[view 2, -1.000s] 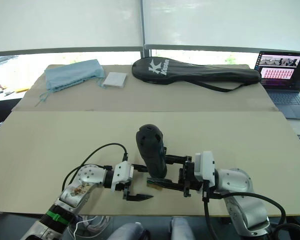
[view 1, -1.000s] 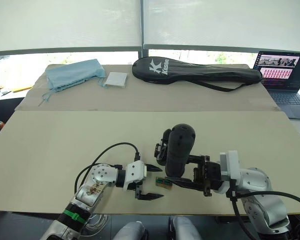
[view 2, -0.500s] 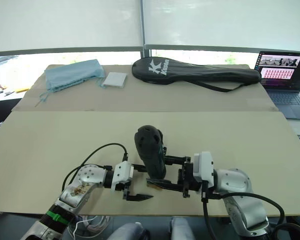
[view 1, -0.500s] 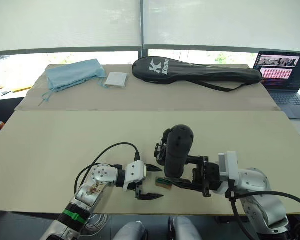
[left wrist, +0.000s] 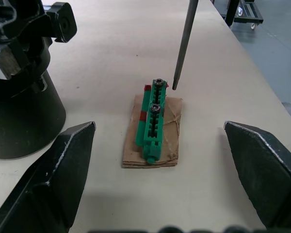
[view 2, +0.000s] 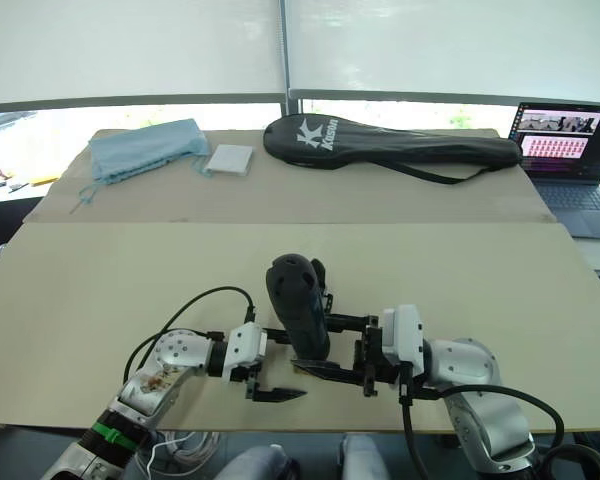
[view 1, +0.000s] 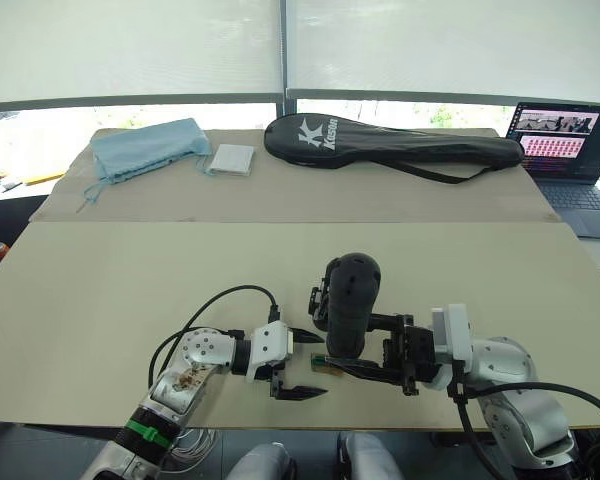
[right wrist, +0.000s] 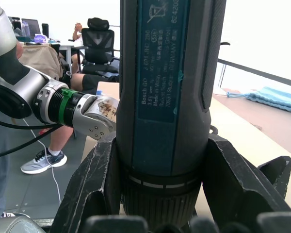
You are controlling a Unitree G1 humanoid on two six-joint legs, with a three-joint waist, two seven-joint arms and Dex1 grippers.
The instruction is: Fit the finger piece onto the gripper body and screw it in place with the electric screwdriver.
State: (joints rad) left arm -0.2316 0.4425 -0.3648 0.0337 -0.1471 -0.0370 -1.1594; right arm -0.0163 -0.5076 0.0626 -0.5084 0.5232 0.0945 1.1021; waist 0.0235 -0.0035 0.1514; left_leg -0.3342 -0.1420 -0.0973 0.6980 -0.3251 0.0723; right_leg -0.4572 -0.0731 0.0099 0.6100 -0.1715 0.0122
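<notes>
Cardboard-coloured tabletop [view 1: 130, 280], pale and matte, under white roller blinds [view 1: 130, 45] along the far wall. On the far board: a blue cloth bag [view 1: 145, 147] at left, a small white pad [view 1: 231, 159] beside it, a long black racket bag [view 1: 390, 142] in the middle, an open laptop [view 1: 565, 150] at far right. In the near middle, right gripper [view 1: 365, 345] clamped around the electric screwdriver [view 1: 350, 305], held upright with its thin metal bit [left wrist: 184, 43] just above the far end of a green screw holder [left wrist: 153, 121] on brown card. Just behind, the gripper body [view 1: 321, 297]. Left gripper [view 1: 305, 363] spread wide, holding nothing, just left of the holder. In the right wrist view, office chairs and a seated person in the background.
</notes>
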